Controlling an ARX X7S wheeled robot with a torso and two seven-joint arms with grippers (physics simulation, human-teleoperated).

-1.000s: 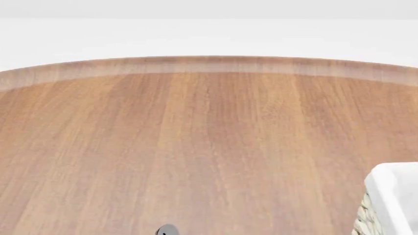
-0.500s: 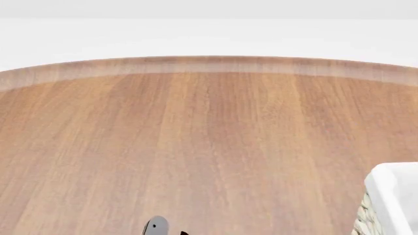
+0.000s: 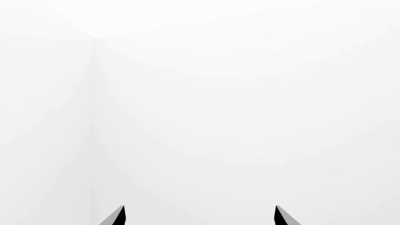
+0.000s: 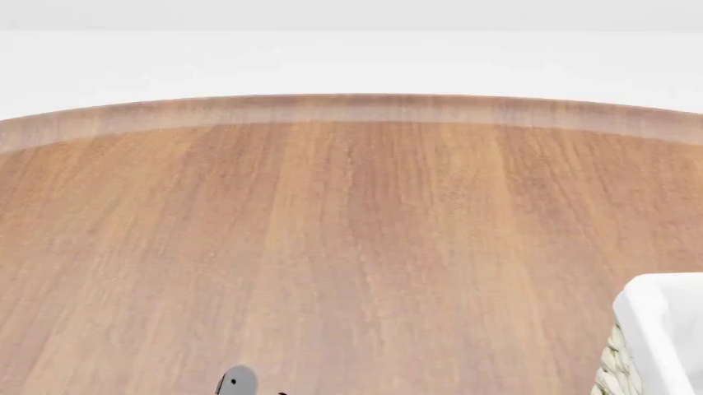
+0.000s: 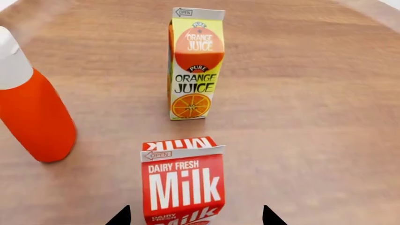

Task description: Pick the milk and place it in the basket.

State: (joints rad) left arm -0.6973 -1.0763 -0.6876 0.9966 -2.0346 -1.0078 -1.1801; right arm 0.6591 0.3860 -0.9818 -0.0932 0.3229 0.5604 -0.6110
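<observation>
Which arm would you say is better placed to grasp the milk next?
Right. Its right gripper is open with the milk upright between its fingertips. The left gripper faces only blank white wall, with no carton in its view.

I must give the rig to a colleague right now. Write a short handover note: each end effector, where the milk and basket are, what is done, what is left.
Left end effector: open, empty, facing only a blank white wall.
Right end effector: open, fingertips on either side of the milk, not closed on it.
Milk: upright on the table, with the orange juice carton standing beyond it and an orange bottle off to one side.
Basket: only a corner shows, at the head view's lower right edge.
Done: right arm lined up on the milk.
Left: close, lift, carry to the basket, release.
</observation>
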